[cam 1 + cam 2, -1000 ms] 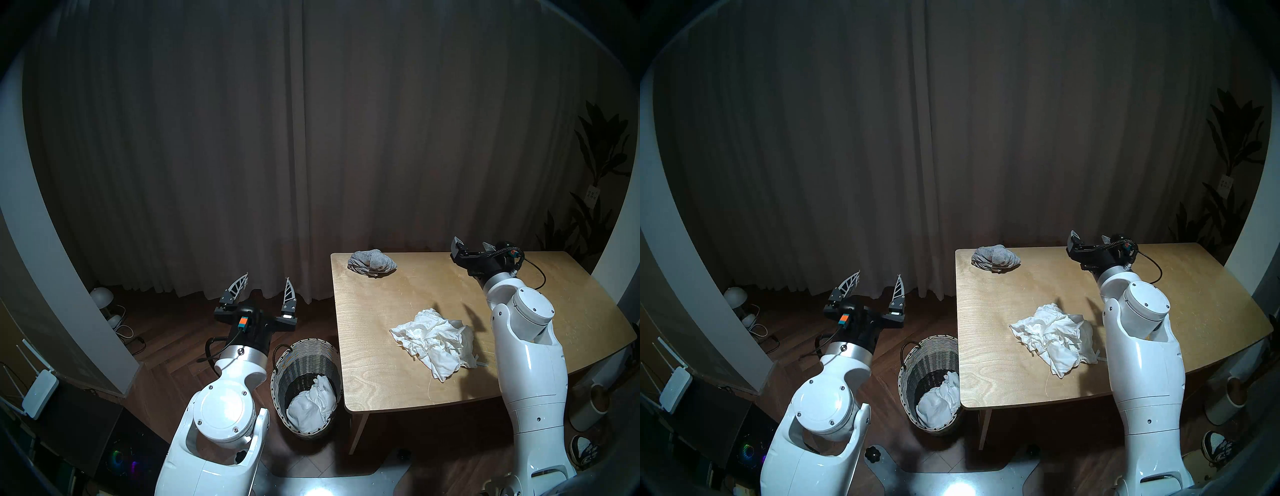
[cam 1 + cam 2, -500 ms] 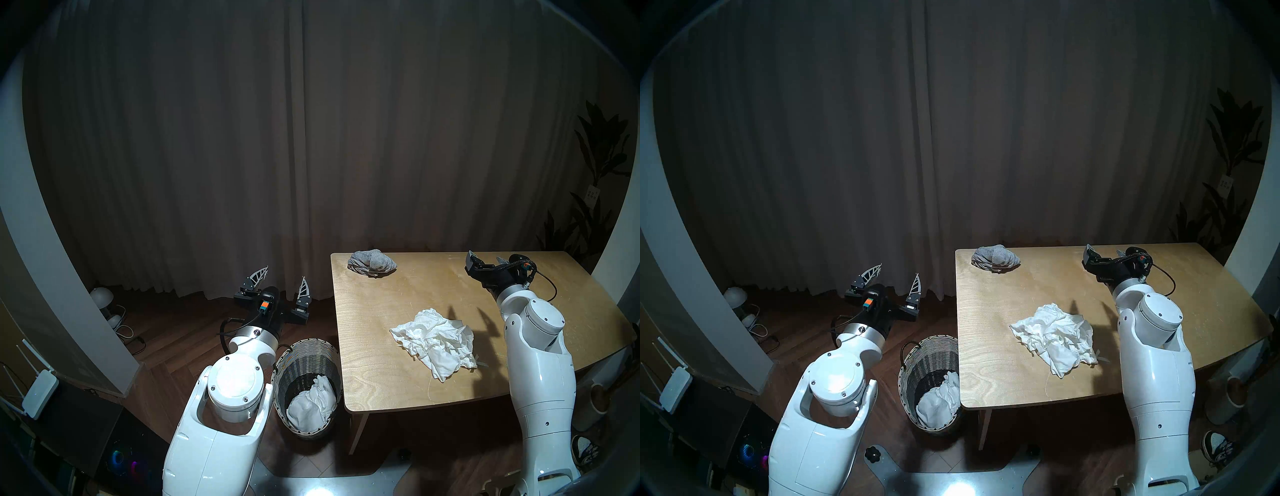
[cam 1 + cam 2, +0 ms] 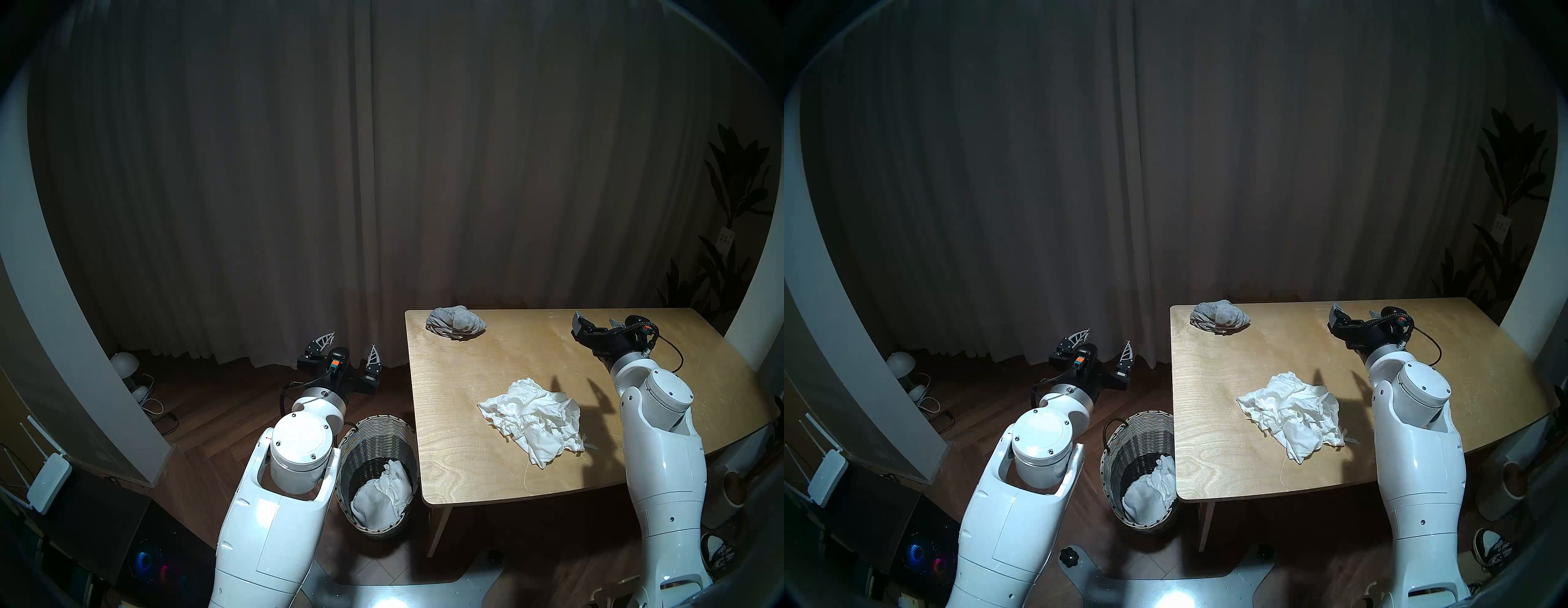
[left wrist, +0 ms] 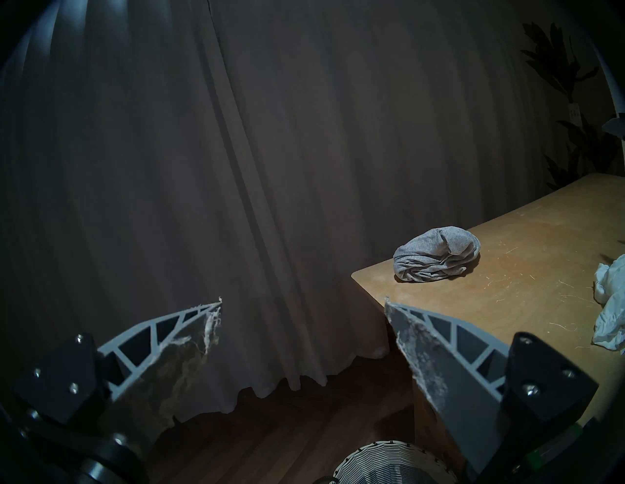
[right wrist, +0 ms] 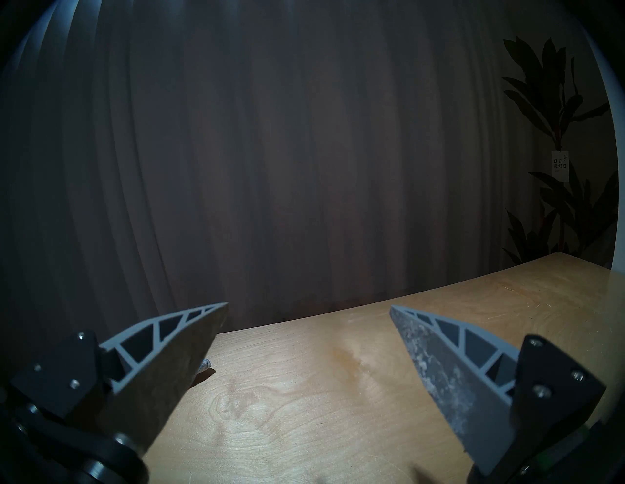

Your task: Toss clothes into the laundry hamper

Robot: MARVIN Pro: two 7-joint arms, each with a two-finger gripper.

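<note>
Dark curtain room, wood table at right, hamper on the floor at its left edge; one white garment is in, two are left.
Left gripper spread wide, empty, past the laundry hamper, level, facing the curtain. Right gripper also spread, empty, over the table's far side. White garment in hamper; second white garment mid-table at 3 o'clock from the hamper; grey knit garment at the far corner, 1 o'clock. Judgement: the grey garment is next; bring the left gripper to it, pinch a thick central fold and lift clear of the edge before carrying it over the rim.
</note>
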